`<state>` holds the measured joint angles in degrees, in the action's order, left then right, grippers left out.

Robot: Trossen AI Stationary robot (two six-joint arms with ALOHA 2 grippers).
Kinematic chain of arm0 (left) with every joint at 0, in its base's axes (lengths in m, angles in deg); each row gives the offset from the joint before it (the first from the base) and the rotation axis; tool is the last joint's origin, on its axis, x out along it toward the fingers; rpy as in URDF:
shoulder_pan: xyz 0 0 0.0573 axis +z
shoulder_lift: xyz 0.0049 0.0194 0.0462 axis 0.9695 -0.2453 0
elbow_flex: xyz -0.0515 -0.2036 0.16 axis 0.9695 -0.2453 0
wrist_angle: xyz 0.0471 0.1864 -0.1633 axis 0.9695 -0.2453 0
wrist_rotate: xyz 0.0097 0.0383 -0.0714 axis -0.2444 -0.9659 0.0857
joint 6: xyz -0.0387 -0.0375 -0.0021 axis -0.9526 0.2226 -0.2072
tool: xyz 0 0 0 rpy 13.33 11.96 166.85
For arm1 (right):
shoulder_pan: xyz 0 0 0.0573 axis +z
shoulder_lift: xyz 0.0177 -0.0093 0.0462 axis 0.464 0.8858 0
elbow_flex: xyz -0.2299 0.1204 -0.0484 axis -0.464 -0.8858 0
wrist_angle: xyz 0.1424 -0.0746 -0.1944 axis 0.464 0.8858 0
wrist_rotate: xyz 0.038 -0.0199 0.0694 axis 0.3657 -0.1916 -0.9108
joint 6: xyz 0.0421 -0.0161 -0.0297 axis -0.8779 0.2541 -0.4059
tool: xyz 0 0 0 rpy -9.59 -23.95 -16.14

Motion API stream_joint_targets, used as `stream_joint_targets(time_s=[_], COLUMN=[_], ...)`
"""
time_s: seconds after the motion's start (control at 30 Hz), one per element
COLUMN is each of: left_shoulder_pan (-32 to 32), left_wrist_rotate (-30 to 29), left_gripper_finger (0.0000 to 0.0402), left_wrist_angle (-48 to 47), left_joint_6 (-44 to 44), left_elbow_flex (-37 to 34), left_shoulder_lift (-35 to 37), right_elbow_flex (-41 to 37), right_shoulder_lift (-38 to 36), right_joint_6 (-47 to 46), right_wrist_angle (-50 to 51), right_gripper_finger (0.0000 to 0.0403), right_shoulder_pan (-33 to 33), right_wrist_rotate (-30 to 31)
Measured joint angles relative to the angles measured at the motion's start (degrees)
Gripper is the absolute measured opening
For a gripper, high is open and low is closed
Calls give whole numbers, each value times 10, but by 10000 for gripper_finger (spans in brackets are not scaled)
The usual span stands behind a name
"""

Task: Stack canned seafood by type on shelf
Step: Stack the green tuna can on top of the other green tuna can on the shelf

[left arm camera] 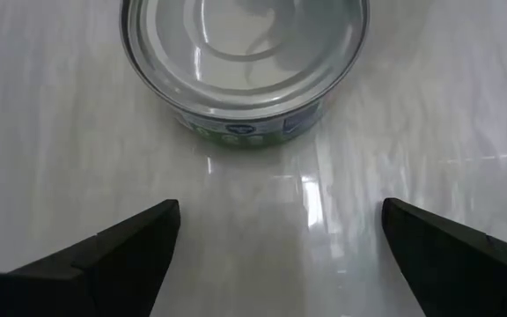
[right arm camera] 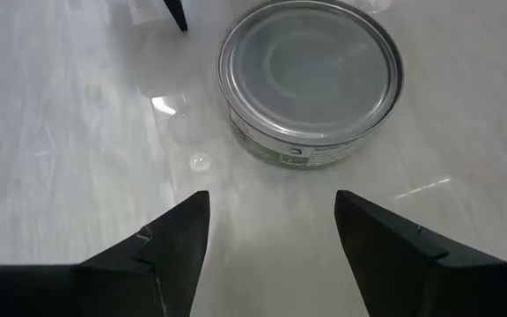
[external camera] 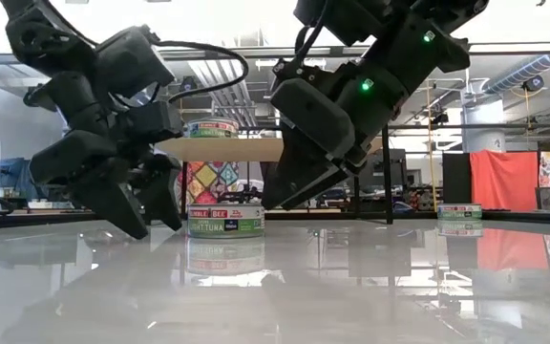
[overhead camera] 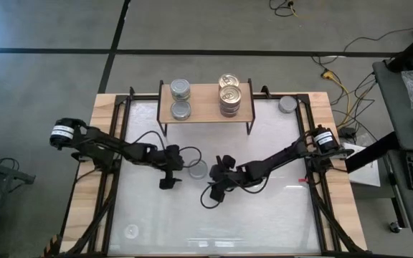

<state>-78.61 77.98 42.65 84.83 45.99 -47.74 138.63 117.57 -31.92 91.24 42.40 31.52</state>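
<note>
- Silver tin sits mid-bench between left hand and right hand; both released, empty.
- Risk: both closing in together, hands collide and shove the tin.

Bright, even overhead light. Glossy tabletop mirrors silver-lidded tin and both arms in low view; room behind backlit, arms near silhouette. Glare streak on table between left gripper fingers, just short of tin. Small highlight spots ahead of right gripper. Shadows soft, faint. Wrist views sharp; fingers dark, undetailed.
</note>
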Motion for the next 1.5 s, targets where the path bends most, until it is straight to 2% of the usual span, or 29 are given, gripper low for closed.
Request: stream_joint_targets(time_s=[0.13, 0.37, 0.47, 0.8, 1.3, 1.5], left_shoulder_pan=[0, 0, 1, 4, 14, 14], left_wrist_rotate=[3, 6, -11, -75, -80, -88], left_gripper_finger=[378, 378, 378, 378, 378, 378], left_wrist_angle=[56, 253, 285, 281, 269, 240], left_joint_6=[-14, -37, -43, -131, -181, -173], left_elbow_flex=[-28, -121, -141, -139, -120, -107], left_shoulder_lift=[0, -1, -2, -2, -43, -42], right_elbow_flex=[-10, -33, -37, -38, -38, -38], right_shoulder_lift=[0, 1, 1, 1, 1, 1], right_joint_6=[0, -23, -23, -29, -31, -30], right_wrist_angle=[0, -13, -28, -30, -30, -30], right_gripper_finger=[253, 277, 293, 354, 359, 359], right_shoulder_pan=[0, 0, 0, -1, -1, -1], right_wrist_rotate=[0, 16, 17, 31, 30, 30])
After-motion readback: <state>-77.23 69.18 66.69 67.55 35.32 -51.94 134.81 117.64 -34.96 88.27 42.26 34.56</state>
